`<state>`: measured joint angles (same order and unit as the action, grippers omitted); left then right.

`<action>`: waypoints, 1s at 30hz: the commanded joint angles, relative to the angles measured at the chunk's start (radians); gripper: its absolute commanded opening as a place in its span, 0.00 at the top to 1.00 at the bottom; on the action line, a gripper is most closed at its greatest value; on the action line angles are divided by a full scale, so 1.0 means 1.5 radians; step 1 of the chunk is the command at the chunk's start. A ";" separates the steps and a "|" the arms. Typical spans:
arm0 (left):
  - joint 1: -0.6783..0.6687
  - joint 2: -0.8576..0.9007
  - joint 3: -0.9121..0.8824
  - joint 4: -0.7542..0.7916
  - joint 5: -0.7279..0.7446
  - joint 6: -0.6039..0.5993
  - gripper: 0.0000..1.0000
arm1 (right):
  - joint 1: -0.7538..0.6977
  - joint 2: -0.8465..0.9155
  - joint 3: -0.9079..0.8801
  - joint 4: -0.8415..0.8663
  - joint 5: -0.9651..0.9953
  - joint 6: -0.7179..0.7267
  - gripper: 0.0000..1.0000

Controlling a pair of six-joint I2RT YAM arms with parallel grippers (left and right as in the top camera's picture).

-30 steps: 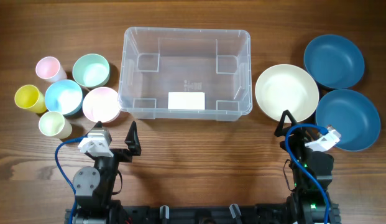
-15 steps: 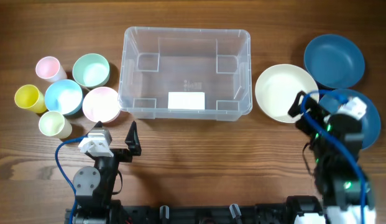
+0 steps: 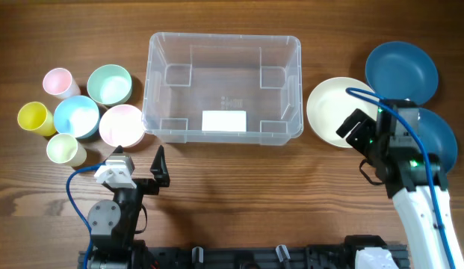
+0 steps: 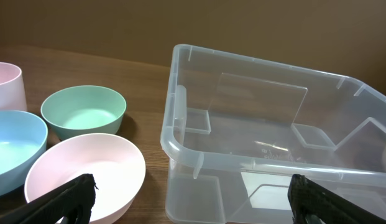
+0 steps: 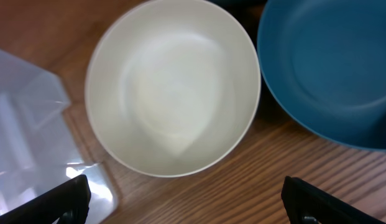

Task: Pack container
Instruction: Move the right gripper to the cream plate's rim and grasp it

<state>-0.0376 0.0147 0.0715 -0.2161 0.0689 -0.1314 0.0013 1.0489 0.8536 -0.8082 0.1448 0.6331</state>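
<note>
Clear plastic forms the container, a rectangular bin with rounded corners that stands upright on the wooden surface, at the middle of the far side (a white label shows on its bottom). To its left a cluster of small dishes stands close together: a pink cup, a green bowl, a yellow cup, a light blue bowl, a pink bowl just beside the container's near left corner, and a pale green cup nearest the robot. To the container's right lies a cream bowl, and beyond it two dark blue bowls, a farther one and a nearer one.

The left fingers are spread wide and hold nothing. They hover well above the table on the robot's side, aimed toward the container's near left corner and the pink bowl, apart from both. The right fingers are spread wide too and grip nothing. They hang above the near right part of the cream bowl, close to the nearer blue bowl. The right wrist view looks down into the cream bowl, with a blue bowl at the upper right. Whether a fingertip touches either rim I cannot tell.
</note>
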 commanded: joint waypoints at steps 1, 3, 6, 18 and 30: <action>-0.003 -0.005 -0.005 0.004 -0.004 0.015 0.00 | 0.002 0.073 0.010 -0.003 0.029 0.053 0.00; -0.003 -0.005 -0.005 0.004 -0.004 0.015 0.00 | -0.007 0.146 0.010 0.013 0.033 0.060 0.01; -0.003 -0.005 -0.005 0.004 -0.004 0.015 0.00 | -0.028 0.221 0.010 0.048 0.027 0.071 0.02; -0.003 -0.005 -0.005 0.004 -0.004 0.015 0.00 | -0.171 0.333 0.010 0.113 -0.133 -0.002 0.12; -0.003 -0.005 -0.005 0.004 -0.004 0.015 0.00 | -0.171 0.333 0.009 0.126 -0.128 -0.003 0.54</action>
<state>-0.0376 0.0147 0.0715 -0.2157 0.0689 -0.1314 -0.2569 1.5375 0.8539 -0.6262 -0.0341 0.6338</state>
